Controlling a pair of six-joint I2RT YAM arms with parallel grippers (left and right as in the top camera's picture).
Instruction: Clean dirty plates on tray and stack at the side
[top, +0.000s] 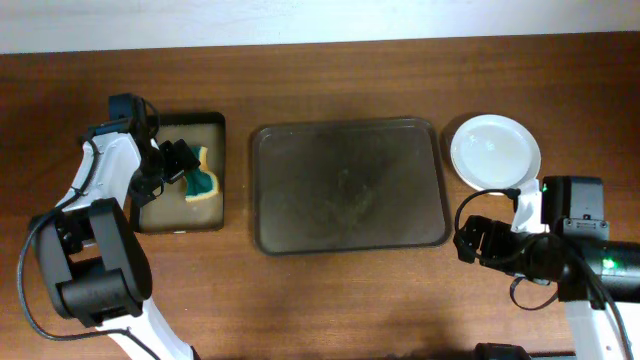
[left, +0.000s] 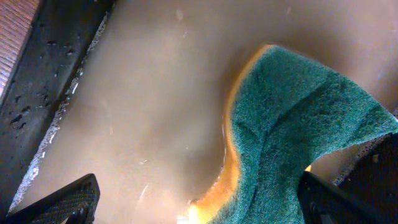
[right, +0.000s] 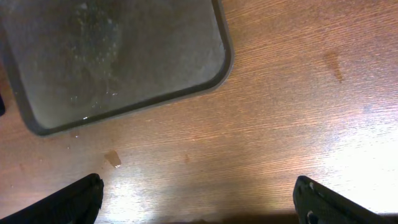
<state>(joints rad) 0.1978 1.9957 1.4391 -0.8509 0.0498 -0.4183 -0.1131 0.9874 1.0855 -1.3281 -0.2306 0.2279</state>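
The tray (top: 347, 187) lies at the middle of the desk, with the plates (top: 495, 150) on the desk just beside its right rim, toward the far right corner. Toward the left edge sits a smaller tray (top: 185, 215); the sponge (top: 203, 180) lies in its right half, and my left gripper (top: 176, 165) is over it, just left of the sponge. My right gripper (top: 466, 240) hangs over the desk off the tray's front right corner, in front of the plates.

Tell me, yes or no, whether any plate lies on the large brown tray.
No, overhead the tray holds no plate; the white plate sits outside it, past its right end.
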